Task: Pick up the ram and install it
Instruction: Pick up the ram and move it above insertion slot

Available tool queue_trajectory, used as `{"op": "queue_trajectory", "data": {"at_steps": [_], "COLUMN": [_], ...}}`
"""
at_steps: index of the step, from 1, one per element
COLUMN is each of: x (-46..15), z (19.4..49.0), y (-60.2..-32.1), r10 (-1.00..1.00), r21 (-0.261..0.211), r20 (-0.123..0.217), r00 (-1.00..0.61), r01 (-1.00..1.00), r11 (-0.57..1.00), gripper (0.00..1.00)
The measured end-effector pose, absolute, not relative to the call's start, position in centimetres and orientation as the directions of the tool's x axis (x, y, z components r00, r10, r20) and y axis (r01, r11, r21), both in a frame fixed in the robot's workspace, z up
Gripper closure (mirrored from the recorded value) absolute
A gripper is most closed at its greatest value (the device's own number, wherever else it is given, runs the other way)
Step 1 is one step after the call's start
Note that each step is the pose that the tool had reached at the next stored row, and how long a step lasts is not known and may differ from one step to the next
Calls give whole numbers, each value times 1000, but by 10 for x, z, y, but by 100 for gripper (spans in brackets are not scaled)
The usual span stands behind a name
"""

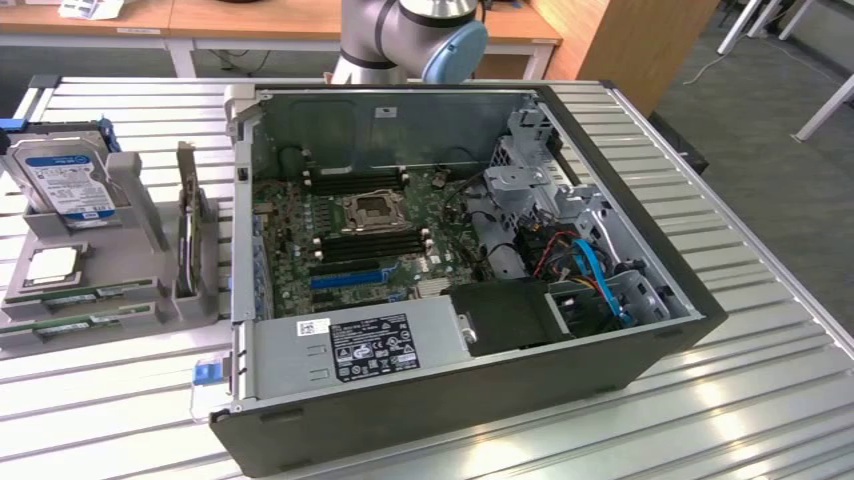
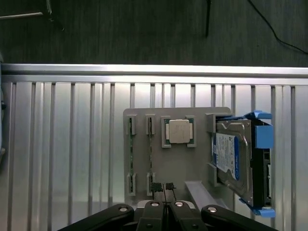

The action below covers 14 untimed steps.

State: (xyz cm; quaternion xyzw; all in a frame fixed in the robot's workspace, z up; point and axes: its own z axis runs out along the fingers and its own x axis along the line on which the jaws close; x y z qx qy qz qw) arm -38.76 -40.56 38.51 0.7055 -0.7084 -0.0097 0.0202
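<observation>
The hand (image 2: 162, 188) hangs over the rim of the gray fixture (image 2: 168, 168) with its fingers pressed together, gripping nothing (a hard drive (image 2: 231, 159) and a processor chip (image 2: 178, 131) sit there too). In the exterior view the ram (image 1: 87, 294) lies flat in that fixture on the tabletop (image 1: 747, 330). It is at nine o'clock from the open computer case (image 1: 467, 400), just beside a second green stick (image 1: 74, 325).

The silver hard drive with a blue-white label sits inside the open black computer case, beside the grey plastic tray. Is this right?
No. The exterior view shows the silver hard drive standing on the grey plastic tray, outside the open black computer case, which is beside the tray.
</observation>
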Motion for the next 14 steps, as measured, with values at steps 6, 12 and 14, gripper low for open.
{"op": "queue_trajectory", "data": {"at_steps": [6,12,14], "x": [-388,-388,-388], "z": [385,385,385], "y": [-406,-406,-406], "r10": [-1000,-1000,-1000], "r21": [42,42,42], "r20": [15,15,15], "r00": [17,17,17], "r01": [-999,-999,-999], "r11": [-17,-17,-17], "gripper": [90,90,90]}}
